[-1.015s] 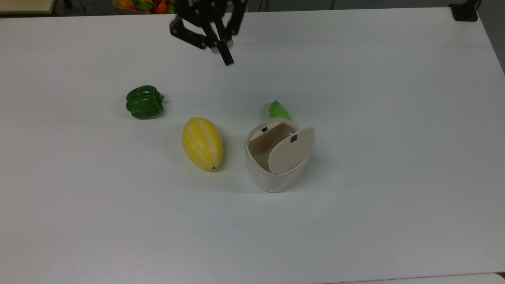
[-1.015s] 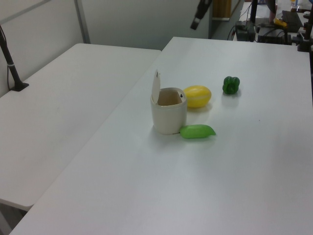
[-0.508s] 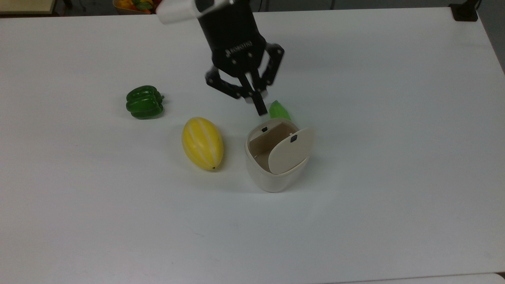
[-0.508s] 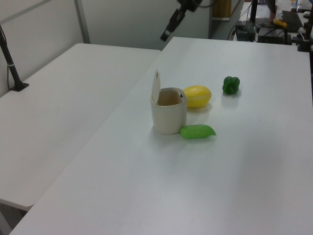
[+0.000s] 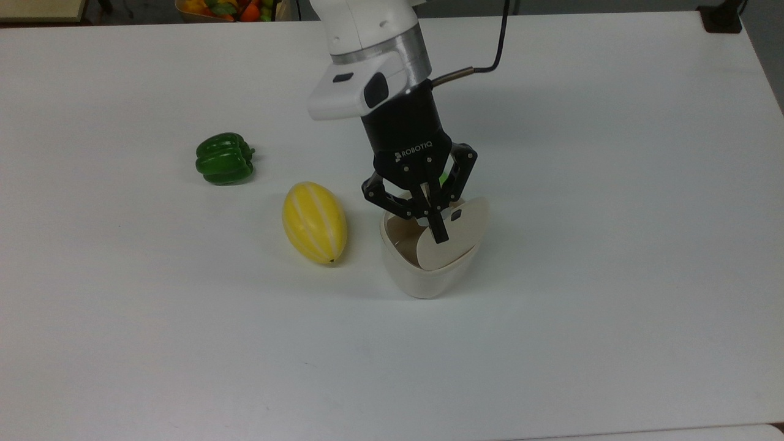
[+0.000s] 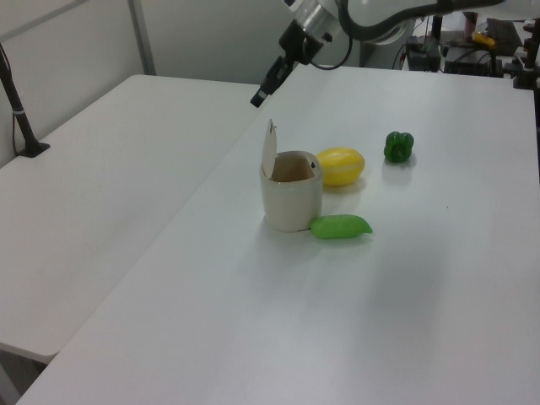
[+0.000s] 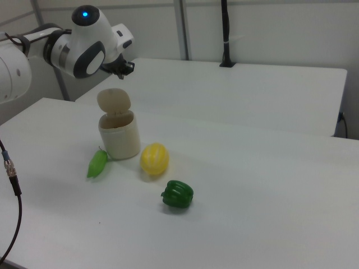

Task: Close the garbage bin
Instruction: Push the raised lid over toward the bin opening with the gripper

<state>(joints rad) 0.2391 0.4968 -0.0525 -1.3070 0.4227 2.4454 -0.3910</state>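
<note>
The cream garbage bin (image 5: 422, 278) stands upright near the middle of the white table, its hinged lid (image 5: 459, 242) raised and the inside showing. In the top view my gripper (image 5: 438, 234) hangs over the bin's mouth and lid, shut, with nothing between its fingers. From the left view the bin (image 6: 291, 202) has its lid (image 6: 269, 148) standing almost vertical, and the gripper (image 6: 256, 100) is in the air a little above the lid's top edge, not touching it. The right view shows the bin (image 7: 120, 137), the lid (image 7: 114, 101) and the gripper (image 7: 129, 67) above them.
A yellow melon (image 5: 314, 222) lies close to the bin on the top view's left, with a green pepper (image 5: 224, 158) farther left. A green pod (image 6: 340, 226) rests against the bin's base. A bowl of fruit (image 5: 226, 9) sits beyond the table's far edge.
The arm has come down from the table's far edge toward the bin; the shut gripper now hangs over the raised lid. Bin, lid and fruit have not moved.
</note>
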